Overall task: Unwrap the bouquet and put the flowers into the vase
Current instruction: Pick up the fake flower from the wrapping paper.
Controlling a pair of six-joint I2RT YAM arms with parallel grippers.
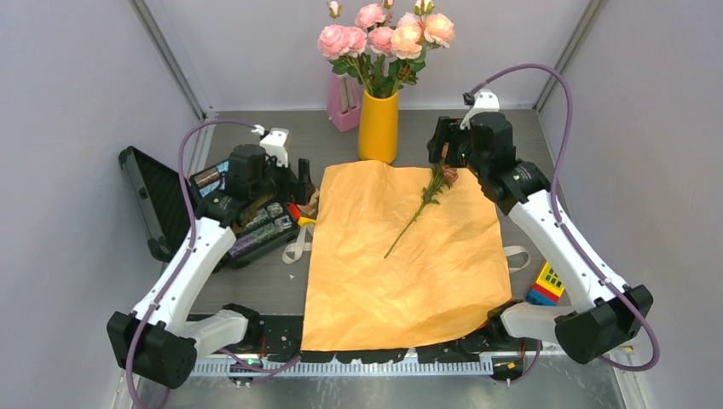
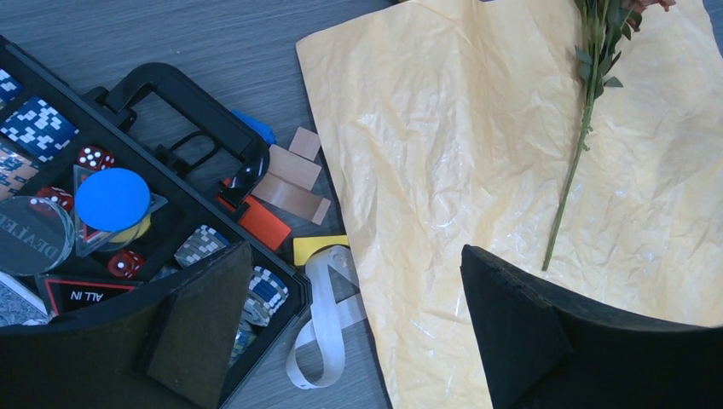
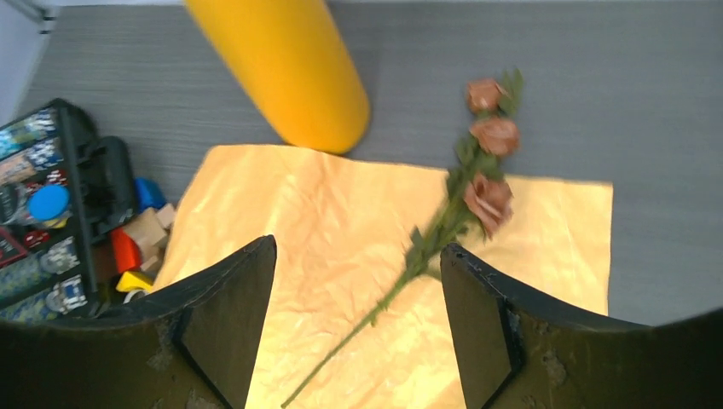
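**Task item.** One long thin green stem with three brownish artificial roses (image 1: 424, 204) lies flat on the opened sheet of crinkled orange paper (image 1: 401, 273). It is apart from the tall yellow-orange cylindrical vase (image 1: 378, 128). The vase stands at the sheet's far edge and already holds the pale pink roses (image 1: 384, 38).

**Governing relation.** The stem's long axis runs diagonally, with the heads at the sheet's far right corner and the cut end toward the near left. The right tool (image 3: 358, 249) hangs high above the head end, jaws wide apart, holding nothing. The right arm is plainly nearer. The left tool (image 2: 356, 256) is likewise wide open and empty. It sits over the grey counter (image 1: 256, 294) at the sheet's left edge, well apart from the stem.

**Writing.** In the black case of poker chips (image 2: 51, 170), a card reads "ALL IN", seen inverted. A clear disc there is only partly legible. No brands are seen.

**Judgement.** The pick likely belongs to the right arm, with the jaws closing across the stem's axis.
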